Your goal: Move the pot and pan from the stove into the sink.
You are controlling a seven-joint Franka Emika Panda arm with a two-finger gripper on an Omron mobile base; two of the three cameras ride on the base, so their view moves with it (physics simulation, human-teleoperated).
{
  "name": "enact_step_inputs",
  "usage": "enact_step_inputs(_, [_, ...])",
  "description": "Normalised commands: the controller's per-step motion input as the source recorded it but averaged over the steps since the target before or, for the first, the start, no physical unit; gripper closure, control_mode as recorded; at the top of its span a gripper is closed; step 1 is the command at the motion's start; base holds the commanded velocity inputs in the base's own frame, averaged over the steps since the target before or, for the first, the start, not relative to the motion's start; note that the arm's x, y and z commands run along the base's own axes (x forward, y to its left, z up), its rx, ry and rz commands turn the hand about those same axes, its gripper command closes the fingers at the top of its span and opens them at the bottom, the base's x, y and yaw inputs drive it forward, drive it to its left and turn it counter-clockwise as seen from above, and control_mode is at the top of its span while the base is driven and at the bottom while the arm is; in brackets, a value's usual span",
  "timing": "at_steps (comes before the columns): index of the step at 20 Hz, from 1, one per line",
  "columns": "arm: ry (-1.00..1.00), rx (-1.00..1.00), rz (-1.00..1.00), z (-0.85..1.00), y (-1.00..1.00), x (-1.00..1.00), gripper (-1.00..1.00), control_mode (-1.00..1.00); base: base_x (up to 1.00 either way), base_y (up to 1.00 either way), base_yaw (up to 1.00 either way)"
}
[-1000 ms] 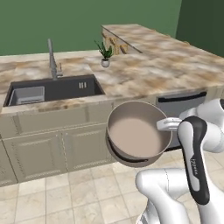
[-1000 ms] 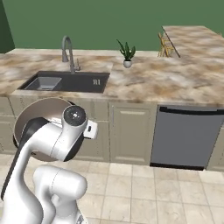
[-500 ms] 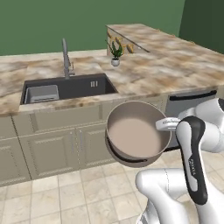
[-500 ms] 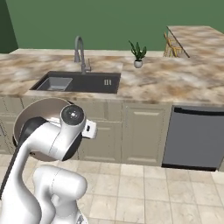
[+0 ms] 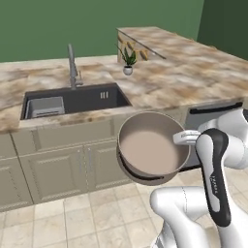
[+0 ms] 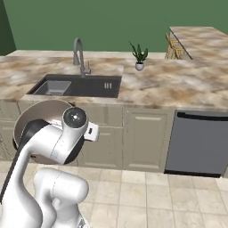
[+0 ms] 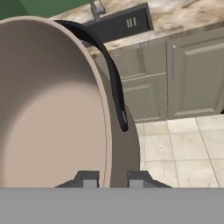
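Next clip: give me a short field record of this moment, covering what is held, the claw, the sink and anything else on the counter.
held item: pot, tilted, carried in front of the cabinets, above the floor
claw: claw shut on the pot's rim
pot interior: pale beige, nothing in it
sink: sink holds a grey rack at its left; no pot or pan in it
faucet: faucet behind the basin
counter: small potted plant

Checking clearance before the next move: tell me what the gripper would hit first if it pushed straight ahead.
The gripper is shut on the pot rim, so the pot itself lies in its path. Beyond that, probably the cabinet doors under the counter; depth is unclear.
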Motion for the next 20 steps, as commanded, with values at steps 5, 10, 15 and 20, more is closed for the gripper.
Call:
enact_step_inputs(5, [0.00,0.00,0.00,0.00,0.00,0.00,1.00,1.00,0.72,0.06,-0.05])
enact_step_inputs(10, [0.00,0.00,0.00,0.00,0.00,0.00,1.00,1.00,0.78,0.09,-0.04])
enact_step_inputs(15, [0.00,0.00,0.00,0.00,0.00,0.00,1.00,1.00,0.76,0.15,-0.02])
enact_step_inputs(20, [0.00,0.00,0.00,0.00,0.00,0.00,1.00,1.00,0.74,0.18,-0.01])
